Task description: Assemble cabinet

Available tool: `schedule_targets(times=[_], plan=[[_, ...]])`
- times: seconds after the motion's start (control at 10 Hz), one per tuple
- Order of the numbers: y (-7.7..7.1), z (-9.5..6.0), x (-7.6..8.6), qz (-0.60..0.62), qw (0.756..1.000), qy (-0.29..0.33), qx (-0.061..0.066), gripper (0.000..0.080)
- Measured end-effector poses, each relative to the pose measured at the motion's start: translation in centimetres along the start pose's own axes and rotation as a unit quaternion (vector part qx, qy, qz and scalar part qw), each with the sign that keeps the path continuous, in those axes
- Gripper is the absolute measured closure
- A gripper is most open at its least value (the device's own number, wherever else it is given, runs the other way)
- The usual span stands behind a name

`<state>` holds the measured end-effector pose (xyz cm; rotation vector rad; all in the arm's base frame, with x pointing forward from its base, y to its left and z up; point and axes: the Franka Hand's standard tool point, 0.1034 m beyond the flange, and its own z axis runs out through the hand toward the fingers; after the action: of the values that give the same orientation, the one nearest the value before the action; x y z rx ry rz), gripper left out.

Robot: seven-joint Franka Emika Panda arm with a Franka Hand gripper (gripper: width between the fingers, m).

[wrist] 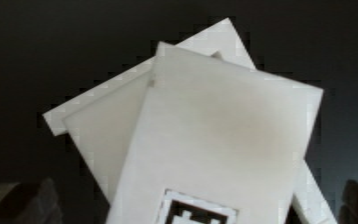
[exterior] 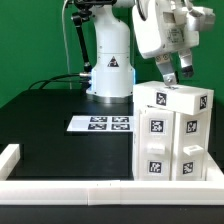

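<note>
Overhead, the hand (exterior: 174, 74) with fingers spread and empty, above the boxy, matte-white, tag-studded cabinet (exterior: 172, 133).

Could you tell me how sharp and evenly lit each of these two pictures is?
Exterior view: even light, the cabinet fairly crisp, its tags readable, the gripper above it slightly soft. Wrist view: the cabinet fills the frame, soft-edged and greyish against near-black surroundings.

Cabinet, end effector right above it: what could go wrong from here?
1. The end effector hangs just above the cabinet; a misaligned descent could knock a top panel.
2. The cabinet stands by the border rail, so a shove could jam it there.
3. The wrist view shows mostly white panel, with both fingertips visible only at the lower corners.
</note>
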<state>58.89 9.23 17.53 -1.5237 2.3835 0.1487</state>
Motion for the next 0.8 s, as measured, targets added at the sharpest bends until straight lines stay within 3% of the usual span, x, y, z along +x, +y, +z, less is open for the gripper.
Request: schedule_targets(times=[0.1, 0.2, 0.5, 0.8], plan=[[0.05, 0.06, 0.08, -0.033, 0.999, 0.003, -0.006, 0.0002], [0.01, 0.18, 0.10, -0.125, 0.992, 0.006, -0.027, 0.0002], [0.09, 0.27, -0.65, -0.328, 0.942, -0.001, -0.065, 0.0002], [0.01, 0.41, -0.65, -0.435, 0.898, -0.011, -0.069, 0.0002]])
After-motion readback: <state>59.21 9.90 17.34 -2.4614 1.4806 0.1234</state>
